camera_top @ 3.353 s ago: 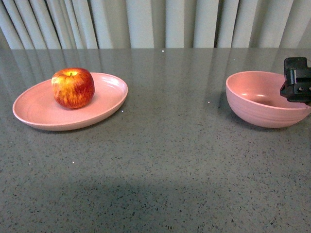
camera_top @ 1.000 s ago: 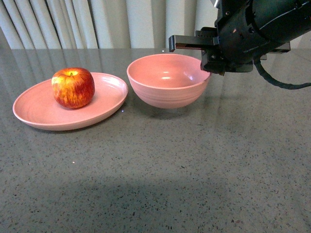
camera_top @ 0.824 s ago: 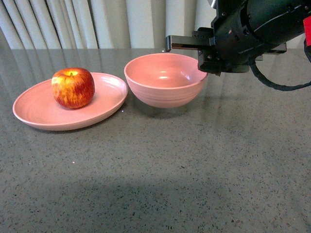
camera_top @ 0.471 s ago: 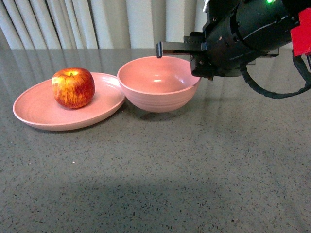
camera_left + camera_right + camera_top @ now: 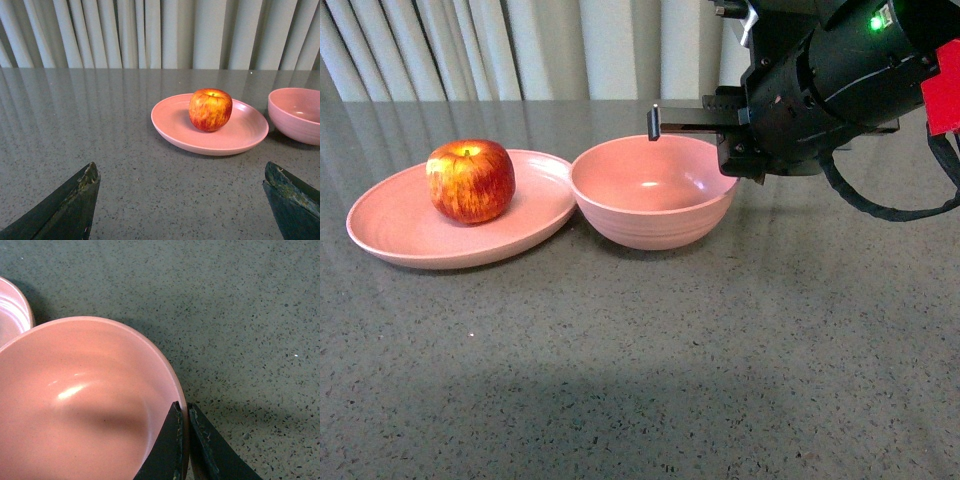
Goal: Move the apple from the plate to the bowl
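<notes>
R claw pinches bowl rim; bowl sits just beside plate, prob. so apple travels less; L claw spread wide, empty, facing apple, likely for the pick.

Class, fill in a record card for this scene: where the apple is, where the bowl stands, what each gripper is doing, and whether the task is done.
apple: upright on the plate, untouched
bowl: empty, close beside the plate on the table; cannot tell whether they touch
right gripper: shut on the bowl's rim
left gripper: open, holding nothing, facing the apple
task: not yet done; the apple is not in the bowl
</notes>
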